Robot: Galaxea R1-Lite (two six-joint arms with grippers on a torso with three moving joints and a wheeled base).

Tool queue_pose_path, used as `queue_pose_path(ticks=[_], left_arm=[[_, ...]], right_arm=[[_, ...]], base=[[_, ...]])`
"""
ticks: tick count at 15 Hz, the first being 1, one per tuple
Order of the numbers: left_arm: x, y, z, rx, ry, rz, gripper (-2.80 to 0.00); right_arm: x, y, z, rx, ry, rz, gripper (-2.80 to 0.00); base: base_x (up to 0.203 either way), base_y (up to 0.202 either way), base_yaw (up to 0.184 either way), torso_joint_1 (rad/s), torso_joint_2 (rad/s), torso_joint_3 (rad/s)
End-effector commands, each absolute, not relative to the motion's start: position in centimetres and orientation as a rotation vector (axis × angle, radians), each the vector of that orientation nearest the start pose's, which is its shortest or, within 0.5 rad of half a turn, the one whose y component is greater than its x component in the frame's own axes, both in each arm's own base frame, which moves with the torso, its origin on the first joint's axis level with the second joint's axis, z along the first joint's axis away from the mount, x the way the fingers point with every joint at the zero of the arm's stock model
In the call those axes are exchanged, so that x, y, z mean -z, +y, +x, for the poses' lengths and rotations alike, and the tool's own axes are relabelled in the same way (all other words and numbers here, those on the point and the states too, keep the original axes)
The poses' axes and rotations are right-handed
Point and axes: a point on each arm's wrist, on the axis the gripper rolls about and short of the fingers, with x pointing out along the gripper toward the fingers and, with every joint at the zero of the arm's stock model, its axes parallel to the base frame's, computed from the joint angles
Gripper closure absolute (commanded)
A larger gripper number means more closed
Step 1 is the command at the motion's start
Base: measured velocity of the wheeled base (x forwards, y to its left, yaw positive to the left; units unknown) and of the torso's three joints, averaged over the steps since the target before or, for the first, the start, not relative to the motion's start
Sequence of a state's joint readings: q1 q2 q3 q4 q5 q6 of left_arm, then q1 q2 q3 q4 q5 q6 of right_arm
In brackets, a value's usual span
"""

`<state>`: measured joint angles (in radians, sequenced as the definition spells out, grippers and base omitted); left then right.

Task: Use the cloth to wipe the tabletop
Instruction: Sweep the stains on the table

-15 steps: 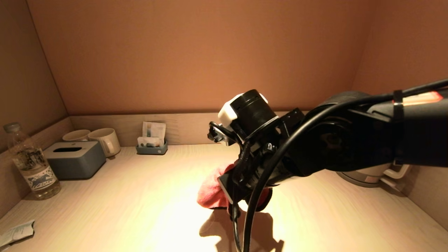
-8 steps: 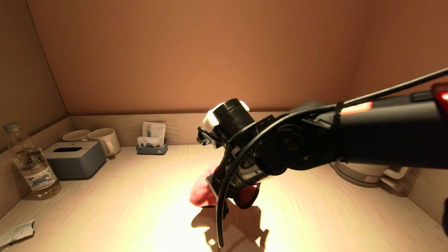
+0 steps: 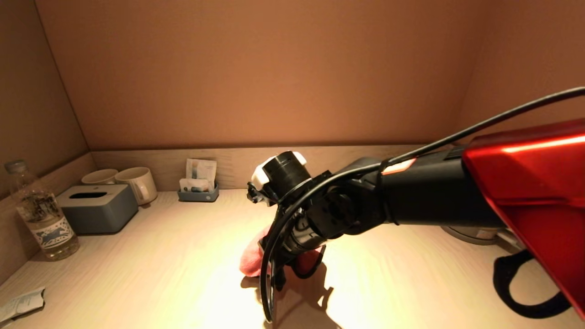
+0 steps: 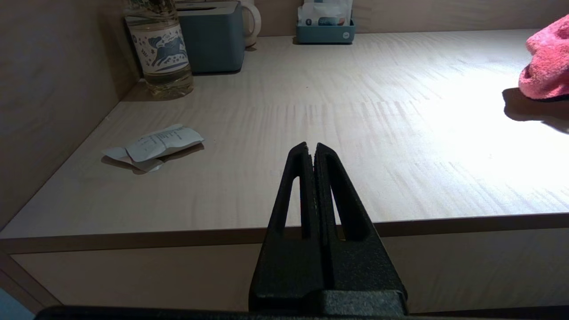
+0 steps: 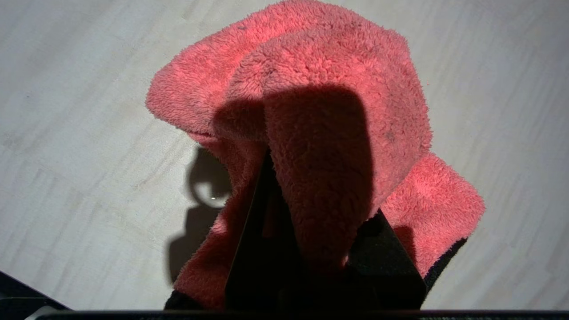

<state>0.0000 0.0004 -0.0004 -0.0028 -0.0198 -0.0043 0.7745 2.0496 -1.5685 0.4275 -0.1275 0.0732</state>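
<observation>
Head view first, swept from left edge to right. At the far left a water bottle (image 3: 42,218) stands against the side wall, a crumpled paper slip (image 3: 22,303) lying at the lower left corner. Next come a grey tissue box (image 3: 97,208), two mugs (image 3: 136,183) behind it and a small sachet holder (image 3: 198,188) against the back ledge — none of it has been disturbed across the last second.

Centre frame is where the change is seen. The pink cloth (image 3: 252,258) is now found lower and further left in the frame than it was a second ago, carried steadily that way by the right gripper (image 3: 285,265). In the right wrist view the cloth (image 5: 311,133) is shown draped over and pinched between the dark fingers (image 5: 262,249), its loose folds spread above the pale tabletop (image 3: 151,265). The cloth is judged to be still on its way down to the table, travelling leftward, with a band of the surface lit by the lamp and the left portion not yet reached. A kettle base (image 3: 475,230) is glimpsed behind the arm at the right.

The left gripper (image 4: 311,151) is parked off the table's front edge, its fingers pressed together on nothing — the cloth (image 4: 546,66) is seen at the upper right of that view, well apart from it.
</observation>
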Motion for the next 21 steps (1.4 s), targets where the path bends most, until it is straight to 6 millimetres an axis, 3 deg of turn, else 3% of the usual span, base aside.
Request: queue_pose_path(ticks=[1, 6, 13, 15, 18, 21], left_arm=[[-7.6, 0.0, -2.3, 0.02, -0.004, -0.005, 0.0], [-7.6, 0.0, -2.3, 0.021, -0.002, -0.005, 0.0], [-7.6, 0.0, -2.3, 0.021, -0.004, -0.005, 0.0], [-7.6, 0.0, -2.3, 0.02, -0.005, -0.005, 0.0], [-7.6, 0.0, -2.3, 0.02, -0.003, -0.005, 0.0], [-7.6, 0.0, -2.3, 0.02, -0.003, -0.005, 0.0]], right_arm=[[-16.3, 27.3, 28.3, -0.568, 0.874, -0.345, 0.0], [-14.4, 27.4, 28.1, -0.603, 0.944, -0.352, 0.0], [-13.6, 27.6, 27.3, -0.618, 0.973, -0.371, 0.0], [-13.4, 28.1, 26.3, -0.636, 0.976, -0.38, 0.0], [-13.9, 30.0, 22.3, -0.734, 0.958, -0.426, 0.0], [-14.2, 31.2, 20.8, -0.774, 0.939, -0.431, 0.0]], base=[[0.0, 0.0, 0.0, 0.0, 0.0, 0.0], [0.0, 0.0, 0.0, 0.0, 0.0, 0.0], [0.0, 0.0, 0.0, 0.0, 0.0, 0.0], [0.0, 0.0, 0.0, 0.0, 0.0, 0.0], [0.0, 0.0, 0.0, 0.0, 0.0, 0.0], [0.0, 0.0, 0.0, 0.0, 0.0, 0.0]])
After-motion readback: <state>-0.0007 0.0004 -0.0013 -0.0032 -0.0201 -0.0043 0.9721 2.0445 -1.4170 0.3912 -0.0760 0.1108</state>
